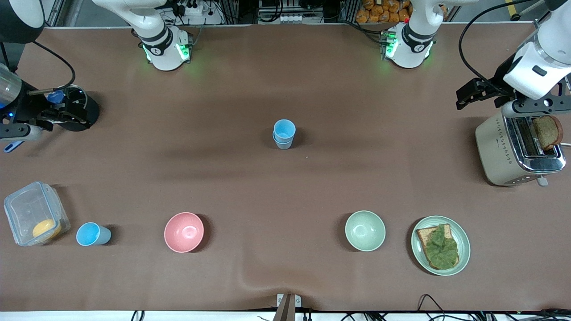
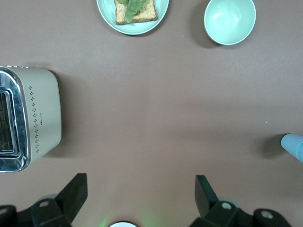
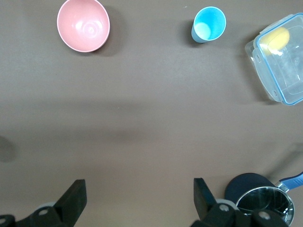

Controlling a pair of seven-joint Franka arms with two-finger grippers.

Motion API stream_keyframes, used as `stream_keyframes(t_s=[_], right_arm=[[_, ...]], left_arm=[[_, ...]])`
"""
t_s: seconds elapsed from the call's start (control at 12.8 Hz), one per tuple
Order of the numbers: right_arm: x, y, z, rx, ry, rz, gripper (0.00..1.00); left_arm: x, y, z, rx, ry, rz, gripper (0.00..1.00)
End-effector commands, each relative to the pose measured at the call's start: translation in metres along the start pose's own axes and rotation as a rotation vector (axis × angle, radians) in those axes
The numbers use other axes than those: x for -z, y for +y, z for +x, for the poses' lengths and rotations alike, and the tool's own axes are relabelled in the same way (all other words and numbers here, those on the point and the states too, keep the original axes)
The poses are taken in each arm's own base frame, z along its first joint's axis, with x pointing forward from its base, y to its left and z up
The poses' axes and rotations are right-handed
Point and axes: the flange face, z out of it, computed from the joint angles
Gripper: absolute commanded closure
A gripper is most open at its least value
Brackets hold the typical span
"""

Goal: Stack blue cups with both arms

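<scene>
No readable labels or writing anywhere. Two small light-blue plastic cups, nested and upright, sit mid-surface, well apart from both grippers. A third light-blue cup stands between the clear lidded container and pink bowl. Left gripper hangs by the beige toaster, fingers spread wide, holding nothing. Right gripper waits near the black pot, fingers likewise wide, empty.

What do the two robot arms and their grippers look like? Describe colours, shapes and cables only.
Both arms are white and rounded with black joint rings; the right arm's base and left arm's base glow green. Black cables trail from them. The left gripper and right gripper have black, wedge-shaped fingers.
</scene>
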Motion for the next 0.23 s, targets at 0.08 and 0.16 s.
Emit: stream_keyframes(t_s=[0.08,0.16], right_arm=[[0.0032,0.0015,0.0025,0.004,-0.007,-0.001,0.0],[0.0031,0.0015,0.0023,0.004,-0.008,-0.001,0.0]], left_arm=[[0.0075,-0.0005,-0.0065,0.013,0.006,0.024,0.0],[0.0075,-0.0022,-0.0068,0.016,0.004,0.024,0.0]])
